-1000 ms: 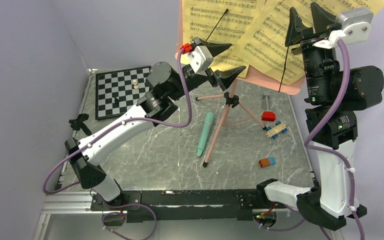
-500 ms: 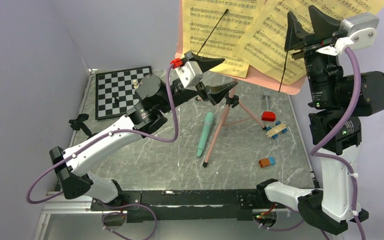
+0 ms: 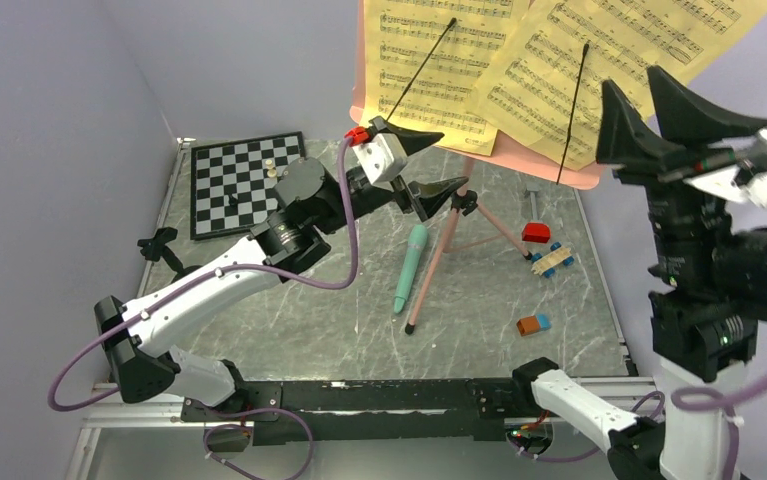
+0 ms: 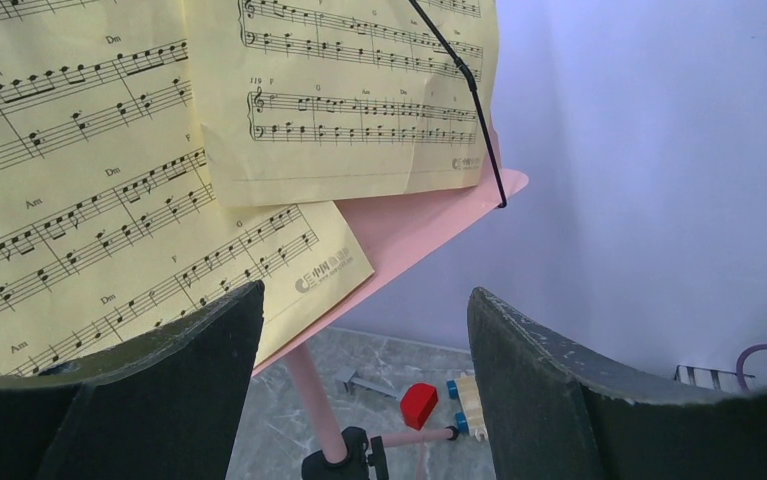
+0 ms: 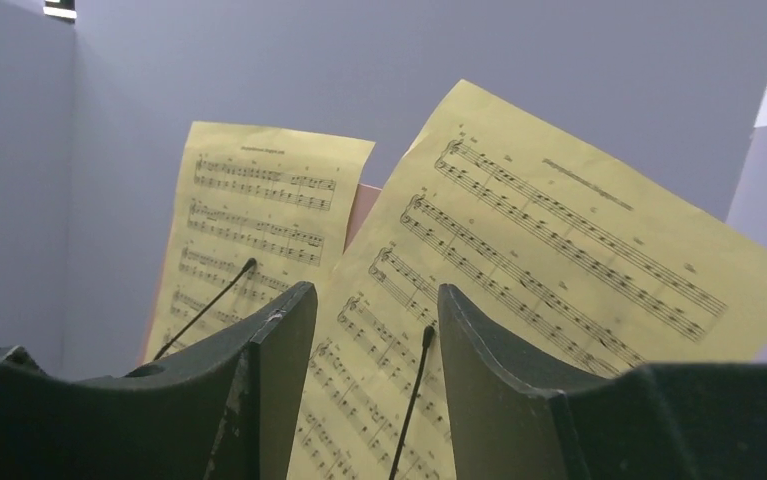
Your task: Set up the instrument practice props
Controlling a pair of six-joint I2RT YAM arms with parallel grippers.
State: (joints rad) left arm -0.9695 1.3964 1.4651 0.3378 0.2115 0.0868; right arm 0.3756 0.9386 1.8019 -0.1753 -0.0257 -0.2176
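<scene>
- Mint-green tube [image 3: 409,268] lies flat on the table [image 3: 289,320]; long axis runs near-to-far; just beside a leg of the music stand [image 3: 549,172].
- Left hand [image 3: 445,160], released and empty, hovers above the tube's far end; judged the nearer.
- Right hand [image 3: 632,82], jaws apart, empty, high at right; open table lies left of the tube.

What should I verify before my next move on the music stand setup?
1. Left gripper open and empty: ok.
2. Right gripper open, empty, off the pages: ok.
3. Pink music stand upright on its tripod legs: ok.
4. Both yellow sheet-music pages under the wire holders: ok, though the right page sits tilted.
5. Mint-green tube set up: not ok; it lies flat on the table beside a tripod leg.
6. Left gripper's gap to the stand's lower edge: cannot tell.
</scene>
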